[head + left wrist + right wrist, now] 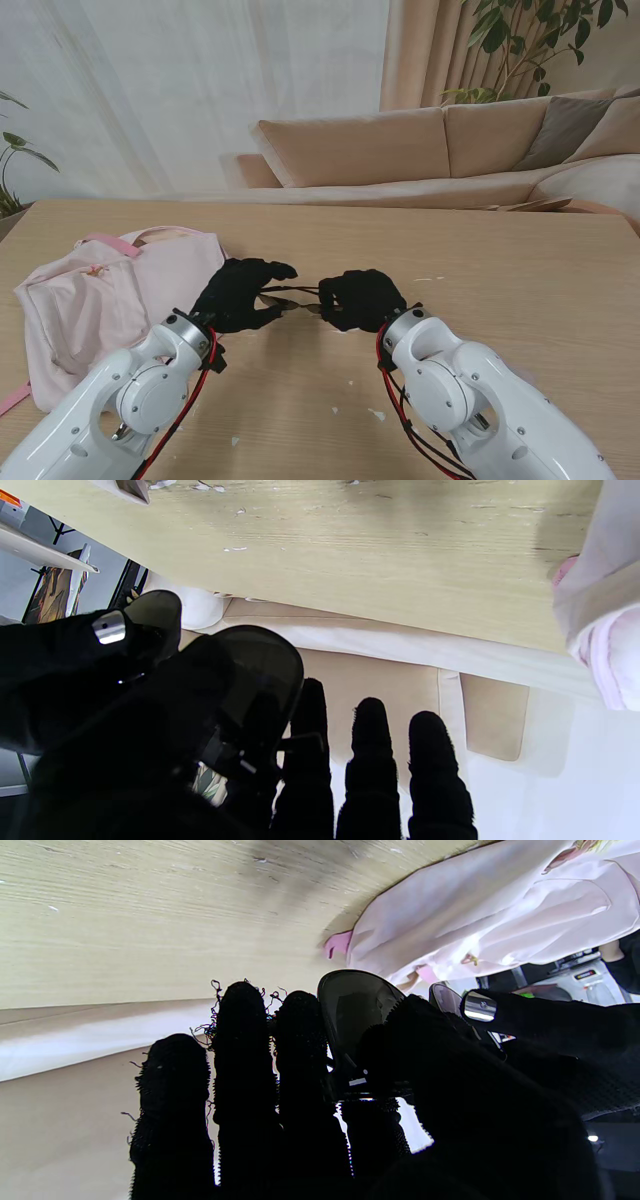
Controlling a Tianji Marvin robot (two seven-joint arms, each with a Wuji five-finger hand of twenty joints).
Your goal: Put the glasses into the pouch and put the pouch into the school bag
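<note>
Glasses [291, 297] held in the right hand, lifted off the table [520, 270] near its centre. Left hand [238, 293] still open, closing around one lens end; right hand [360, 298] closed on the other. Dark tinted lenses, thin frame, seen close in both wrist views [250, 680] [357, 1010]. School bag [110, 290]: pale pink soft fabric, pink strap, lying flat just to the left of the left hand, touching nothing held. Pouch not made out. Table: light wood grain, small white specks. Beige sofa [400, 150] beyond far edge. Bare tabletop to the right and farther out.
</note>
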